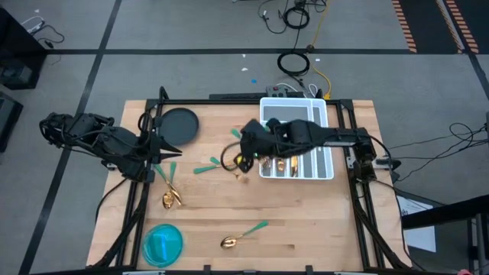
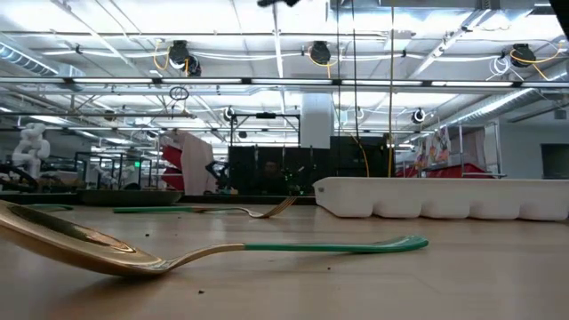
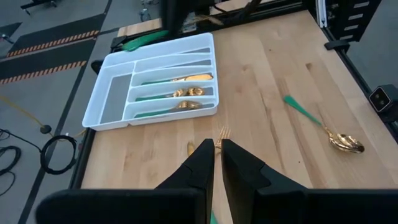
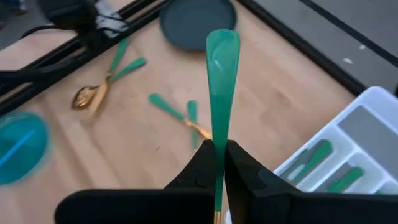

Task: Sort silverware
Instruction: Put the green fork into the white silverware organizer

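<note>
The right hand (image 4: 219, 163), clamped on a green-handled utensil (image 4: 221, 81), hangs just beside the white tray (image 1: 325, 114); the left hand (image 3: 217, 163) is empty.

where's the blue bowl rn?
High view: the blue bowl sits at the table's near-left corner, below the left pincer, with a lone spoon to its right.

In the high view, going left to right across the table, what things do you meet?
Left gripper → blue bowl and dark plate → lone spoon at the near edge → right gripper → white tray.
</note>
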Robot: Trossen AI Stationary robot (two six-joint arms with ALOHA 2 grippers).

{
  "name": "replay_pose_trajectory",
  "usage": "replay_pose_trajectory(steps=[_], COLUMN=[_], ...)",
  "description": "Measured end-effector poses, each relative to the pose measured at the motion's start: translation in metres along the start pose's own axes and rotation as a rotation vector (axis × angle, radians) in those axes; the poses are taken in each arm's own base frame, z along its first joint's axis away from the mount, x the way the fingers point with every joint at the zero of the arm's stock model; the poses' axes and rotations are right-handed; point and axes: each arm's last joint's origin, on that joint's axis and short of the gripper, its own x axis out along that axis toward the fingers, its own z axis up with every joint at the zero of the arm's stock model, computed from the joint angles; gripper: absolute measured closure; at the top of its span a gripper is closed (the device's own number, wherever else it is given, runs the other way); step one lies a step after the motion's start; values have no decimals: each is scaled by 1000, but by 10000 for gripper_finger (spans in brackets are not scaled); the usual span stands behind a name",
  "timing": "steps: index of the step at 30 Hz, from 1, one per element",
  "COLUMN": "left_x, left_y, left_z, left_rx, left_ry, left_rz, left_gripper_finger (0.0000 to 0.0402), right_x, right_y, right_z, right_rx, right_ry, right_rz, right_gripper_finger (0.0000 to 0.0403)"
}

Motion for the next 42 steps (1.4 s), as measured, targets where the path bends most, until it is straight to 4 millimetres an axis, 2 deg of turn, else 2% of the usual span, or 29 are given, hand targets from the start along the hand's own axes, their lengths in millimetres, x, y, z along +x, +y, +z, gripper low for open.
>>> replay_pose_trajectory(steps=[12,24,42], left_x=[0,0,0], left_y=[0,0,0], left_z=[0,0,0], left_rx=[-17,-18,-18], left_ry=[1,1,1], left_rz=[0,0,0], left_gripper_finger=[363,363,363], right_x=[26,41,47], right_y=[-53,-100,-127], right_z=[38,64,72], right_rx=[51,90,169], right_ry=[-15,-2,28], right_rz=[-119,-191,-234], right_gripper_finger=[402,402,402])
